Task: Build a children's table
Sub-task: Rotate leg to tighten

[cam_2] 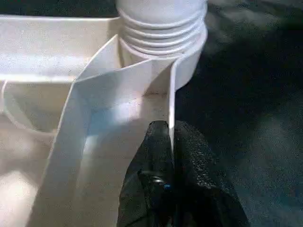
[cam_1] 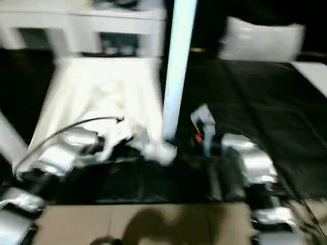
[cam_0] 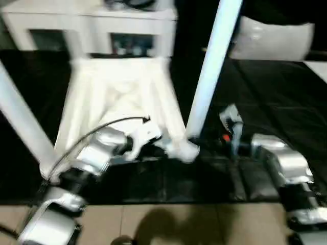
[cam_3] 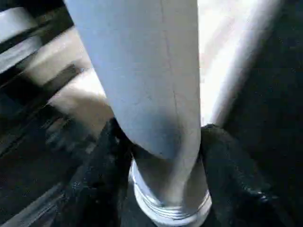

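Observation:
The children's table top (cam_0: 117,97) lies upside down on the black-covered work table (cam_0: 276,97), ribs facing up. A white leg (cam_0: 212,61) stands in its near right corner socket (cam_0: 186,150), and its threaded end (cam_2: 161,28) sits in the socket's collar. Another leg (cam_0: 20,122) rises at the near left corner. My left gripper (cam_2: 170,137) is shut on the thin side wall of the top, just beside that socket. My right gripper (cam_3: 161,142) is closed around the standing leg low down, a black finger (cam_3: 94,175) pressed to each side.
White furniture (cam_0: 92,25) stands behind the work table, and a white cushion-like thing (cam_0: 271,38) lies at the back right. The work table's front edge runs just before my forearms, with tiled floor (cam_0: 179,224) below it.

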Tool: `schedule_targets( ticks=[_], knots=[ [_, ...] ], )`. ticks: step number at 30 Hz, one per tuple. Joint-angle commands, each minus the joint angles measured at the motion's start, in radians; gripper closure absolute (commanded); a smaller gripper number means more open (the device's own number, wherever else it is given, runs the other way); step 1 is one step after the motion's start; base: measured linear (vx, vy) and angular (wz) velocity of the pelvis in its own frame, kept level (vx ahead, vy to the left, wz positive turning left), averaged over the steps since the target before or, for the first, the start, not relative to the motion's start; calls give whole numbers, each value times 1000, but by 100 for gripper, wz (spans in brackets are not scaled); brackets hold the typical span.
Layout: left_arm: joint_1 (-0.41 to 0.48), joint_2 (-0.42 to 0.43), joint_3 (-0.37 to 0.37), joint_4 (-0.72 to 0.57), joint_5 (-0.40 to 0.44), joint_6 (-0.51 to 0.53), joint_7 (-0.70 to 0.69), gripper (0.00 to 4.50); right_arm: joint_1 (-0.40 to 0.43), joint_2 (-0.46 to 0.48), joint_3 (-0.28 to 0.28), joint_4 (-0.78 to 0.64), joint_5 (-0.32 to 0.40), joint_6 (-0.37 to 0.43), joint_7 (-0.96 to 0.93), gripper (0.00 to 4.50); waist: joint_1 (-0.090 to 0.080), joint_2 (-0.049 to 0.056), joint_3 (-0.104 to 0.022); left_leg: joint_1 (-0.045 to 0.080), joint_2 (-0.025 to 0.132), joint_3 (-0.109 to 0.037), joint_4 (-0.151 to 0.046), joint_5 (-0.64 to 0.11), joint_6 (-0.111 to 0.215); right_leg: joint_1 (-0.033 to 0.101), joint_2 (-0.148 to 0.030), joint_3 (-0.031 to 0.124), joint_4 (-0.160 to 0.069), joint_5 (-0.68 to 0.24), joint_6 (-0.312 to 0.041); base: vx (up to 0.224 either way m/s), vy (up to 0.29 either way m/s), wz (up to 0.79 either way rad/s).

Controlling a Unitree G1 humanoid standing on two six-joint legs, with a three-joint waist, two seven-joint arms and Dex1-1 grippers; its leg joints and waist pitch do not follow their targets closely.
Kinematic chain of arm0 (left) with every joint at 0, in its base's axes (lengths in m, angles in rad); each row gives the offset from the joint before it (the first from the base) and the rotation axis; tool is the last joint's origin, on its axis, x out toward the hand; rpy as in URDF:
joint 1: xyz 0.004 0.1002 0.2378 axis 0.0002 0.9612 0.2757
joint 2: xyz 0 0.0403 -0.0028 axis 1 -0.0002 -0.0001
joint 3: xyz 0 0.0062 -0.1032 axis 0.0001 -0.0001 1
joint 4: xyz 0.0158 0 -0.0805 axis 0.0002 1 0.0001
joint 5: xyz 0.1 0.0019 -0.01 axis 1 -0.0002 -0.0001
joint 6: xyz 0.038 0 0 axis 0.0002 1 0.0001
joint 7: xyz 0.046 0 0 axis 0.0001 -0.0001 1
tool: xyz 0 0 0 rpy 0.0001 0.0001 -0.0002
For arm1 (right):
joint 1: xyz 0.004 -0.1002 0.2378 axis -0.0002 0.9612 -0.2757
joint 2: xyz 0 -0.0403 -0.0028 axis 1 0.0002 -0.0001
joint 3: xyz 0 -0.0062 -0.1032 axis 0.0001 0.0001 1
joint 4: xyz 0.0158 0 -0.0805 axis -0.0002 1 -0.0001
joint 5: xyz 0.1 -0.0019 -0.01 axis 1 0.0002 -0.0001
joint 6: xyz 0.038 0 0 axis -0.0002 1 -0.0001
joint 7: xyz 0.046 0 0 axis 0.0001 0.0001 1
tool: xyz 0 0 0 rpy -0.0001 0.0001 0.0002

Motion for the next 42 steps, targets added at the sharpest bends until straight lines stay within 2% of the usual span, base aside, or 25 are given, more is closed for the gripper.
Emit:
schedule_targets(
  ticks=[1,2,3,4,5,6,8,9,10,11,13,16,17,18,19,20,21,22,23,27,31,34,35,42],
  knots=[
    [-32,-109,-29,-13,-31,32,56,450,-39,69,2,54,-36,50,-183,257,10,2,-59,15,48,-28,-84,-280,-45,33,-76,36,-93,-298,-179,0,0,0],
    [-32,-109,-29,-13,-31,32,56,450,-39,69,2,54,-36,50,-183,257,4,-4,-60,19,46,-24,-80,-280,-37,28,-73,37,-98,-280,-187,0,0,0],
    [-32,-109,-29,-13,-31,32,56,450,-39,69,2,54,-36,50,-183,257,4,-4,-60,19,46,-24,-80,-280,-37,28,-73,37,-98,-280,-187,0,0,0],
    [-48,-141,-23,12,-15,39,119,450,-47,93,-2,66,-56,9,-245,257,6,-1,-64,15,46,-21,-76,-237,-18,33,-73,39,-95,-215,-193,0,0,0],
    [-50,-145,-23,15,-12,39,127,450,-47,95,-2,67,-57,-6,-247,257,8,-2,-66,17,46,-19,-74,-216,-8,32,-71,39,-92,-161,-203,0,0,0],
    [-52,-149,-24,18,-8,36,134,450,-46,96,0,68,-61,-32,-246,203,8,-2,-67,15,44,-19,-72,-200,-1,36,-70,37,-89,-133,-208,0,0,0],
    [-53,-152,-25,18,-1,36,139,450,-41,99,-4,63,-59,-48,-243,190,11,-1,-70,13,45,-17,-71,-159,22,41,-68,34,-82,-44,-228,0,0,0],
    [-52,-146,-28,13,1,29,129,450,-33,97,-9,50,-46,-50,-218,188,11,0,-70,13,45,-17,-71,-153,26,41,-67,34,-81,-30,-233,0,0,0],
    [-50,-137,-31,5,3,23,120,450,-27,91,-10,38,-40,-50,-200,188,16,1,-71,17,48,-16,-69,-147,36,41,-68,34,-81,-7,-245,0,0,0],
    [-43,-115,-35,-6,3,7,94,450,-16,65,-4,18,-30,-40,-149,148,24,1,-72,17,49,-16,-68,-130,45,44,-67,33,-77,20,-250,0,0,0],
    [-36,-95,-40,-13,4,-9,75,450,-8,40,5,3,-24,-37,-108,146,31,2,-72,17,49,-15,-67,-124,57,44,-67,33,-74,49,-254,0,0,0],
    [-20,-37,-60,-14,-1,-84,-11,450,-9,-49,16,29,-21,-93,15,140,41,3,-70,19,52,-15,-68,-150,53,44,-70,32,-76,25,-255,0,0,0],
    [-18,-28,-63,-14,-3,-94,-27,450,-10,-62,19,33,-20,-107,40,102,45,6,-69,23,55,-14,-70,-168,45,41,-70,33,-79,3,-251,0,0,0],
    [-12,-9,-70,-15,-4,-112,-55,450,-8,-85,24,34,-16,-130,86,102,49,7,-69,24,55,-15,-69,-174,39,40,-71,33,-79,-5,-250,0,0,0],
    [-10,-3,-72,-15,-4,-118,-65,450,-7,-93,25,34,-14,-138,102,104,52,6,-68,25,55,-14,-71,-186,34,40,-70,33,-79,-22,-247,0,0,0],
    [-8,4,-75,-16,-4,-124,-74,450,-6,-101,27,34,-13,-146,117,87,54,6,-67,24,56,-15,-72,-194,28,41,-71,33,-79,-32,-244,0,0,0],
    [0,37,-93,-21,1,-145,-119,450,0,-138,37,33,-9,-182,197,69,54,0,-68,23,55,-15,-73,-197,26,42,-71,32,-79,-37,-242,0,0,0],
    [1,40,-94,-21,0,-148,-124,450,0,-142,38,34,-10,-185,204,69,54,0,-68,23,55,-15,-73,-197,26,42,-71,32,-79,-37,-242,0,0,0],
    [6,65,-105,-24,-8,-181,-172,450,1,-174,55,44,-13,-216,275,58,59,1,-69,22,56,-15,-70,-190,34,43,-72,32,-76,-30,-243,0,0,0],
    [11,109,-126,-30,-19,-236,-258,450,3,-217,89,51,2,-241,403,58,65,1,-69,21,56,-14,-67,-172,54,42,-72,30,-74,-22,-254,0,0,0],
    [14,131,-137,-30,-32,-275,-317,450,5,-241,111,49,16,-258,499,58,74,-3,-69,24,60,-11,-67,-173,57,37,-71,30,-72,-33,-262,0,0,0],
    [9,153,-151,-21,-30,-327,-359,450,8,-252,132,49,24,-274,566,87,79,0,-68,23,61,-13,-68,-193,51,36,-73,30,-74,-62,-263,0,0,0],
    [8,161,-157,-16,-29,-350,-377,450,10,-254,139,50,21,-292,585,95,79,-2,-68,23,62,-13,-69,-202,47,35,-74,30,-75,-75,-259,0,0,0],
    [0,168,-164,-2,-26,-366,-397,450,12,-250,164,55,33,-275,644,149,80,-3,-67,23,61,-13,-71,-217,35,34,-76,31,-76,-117,-252,0,0,0]
  ],
)
